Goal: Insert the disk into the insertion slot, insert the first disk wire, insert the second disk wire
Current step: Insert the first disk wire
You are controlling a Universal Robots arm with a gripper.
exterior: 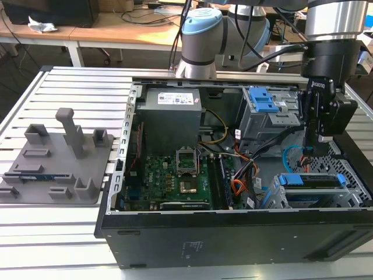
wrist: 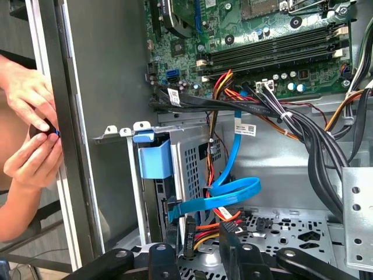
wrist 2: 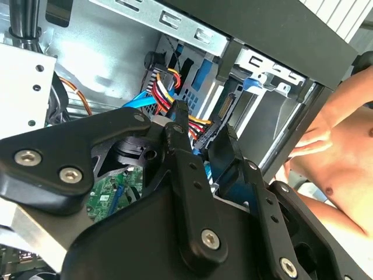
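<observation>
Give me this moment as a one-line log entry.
disk in slot | tool beside slot, at orange-red wire plug | blue wire looped near disk | hands at case edge

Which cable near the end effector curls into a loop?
The flat light-blue cable; the orange-red wires beside it are thin and form no loop.

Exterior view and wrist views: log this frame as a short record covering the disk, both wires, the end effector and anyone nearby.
disk: seated in the slot, blue carrier showing
end effector: down inside the case, part open around the red wire's black plug
red wire: plug close to the disk's rear, apparently not yet in
blue cable: loops beside the slot; plugged or not, cannot tell
hands: a person's, at the case's outer wall
</observation>
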